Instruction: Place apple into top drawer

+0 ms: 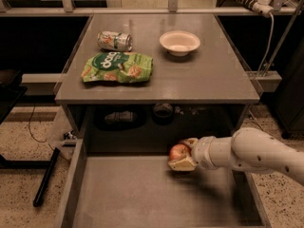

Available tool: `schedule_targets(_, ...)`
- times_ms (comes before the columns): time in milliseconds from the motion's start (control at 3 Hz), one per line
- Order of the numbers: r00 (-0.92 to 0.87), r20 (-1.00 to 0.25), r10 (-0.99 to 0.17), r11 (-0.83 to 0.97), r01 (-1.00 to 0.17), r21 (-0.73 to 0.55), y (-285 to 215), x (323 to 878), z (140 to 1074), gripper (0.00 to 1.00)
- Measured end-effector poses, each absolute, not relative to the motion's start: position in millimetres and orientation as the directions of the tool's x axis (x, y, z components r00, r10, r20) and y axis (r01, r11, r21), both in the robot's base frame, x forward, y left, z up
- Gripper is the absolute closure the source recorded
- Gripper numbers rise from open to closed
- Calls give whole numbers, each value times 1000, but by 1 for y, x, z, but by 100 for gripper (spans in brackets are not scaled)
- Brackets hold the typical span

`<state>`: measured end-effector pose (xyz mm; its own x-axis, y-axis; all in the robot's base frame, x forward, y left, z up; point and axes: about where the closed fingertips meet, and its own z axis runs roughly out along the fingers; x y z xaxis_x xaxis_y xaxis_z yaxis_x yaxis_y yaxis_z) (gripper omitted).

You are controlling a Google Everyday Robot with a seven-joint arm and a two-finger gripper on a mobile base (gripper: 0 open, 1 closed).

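Apple (177, 152), small, round, glossy red with a paler yellowish patch, is sitting between the opening jaws of the gripper (182, 154) over the rear right part of the top drawer (128, 194), near the drawer's back edge and just below the front lip of the tabletop (213, 80); whether the fruit is touching the drawer floor cannot be told. Jaws are opening to let go of the apple, one blunt tan finger (189, 142) lying over its top and the other wrapping beneath it. Smooth white cylindrical arm (256, 153), dotted with small dark spots, is reaching in from the right edge. Drawer is standing pulled out, showing a flat, matte grey bottom and low straight side walls. Tabletop above is carrying three items, all well apart from the apple: a shallow round white bowl (179, 42) toward the back right, a crinkled green snack bag (117, 67) lying flat at the left, and a metal can (114, 40) lying on its side just behind the bag. Speckled stone-like floor (28, 141) is showing on either side
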<state>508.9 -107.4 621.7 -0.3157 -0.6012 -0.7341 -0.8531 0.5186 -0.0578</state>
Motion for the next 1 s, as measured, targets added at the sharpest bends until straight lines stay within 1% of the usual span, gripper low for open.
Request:
schedule_targets(667,-316,-734,-601,518,-853,-58,-107,509,622,12)
schedule_targets(1000,-316,-734,-601,518,-853,-58,-107,509,622,0)
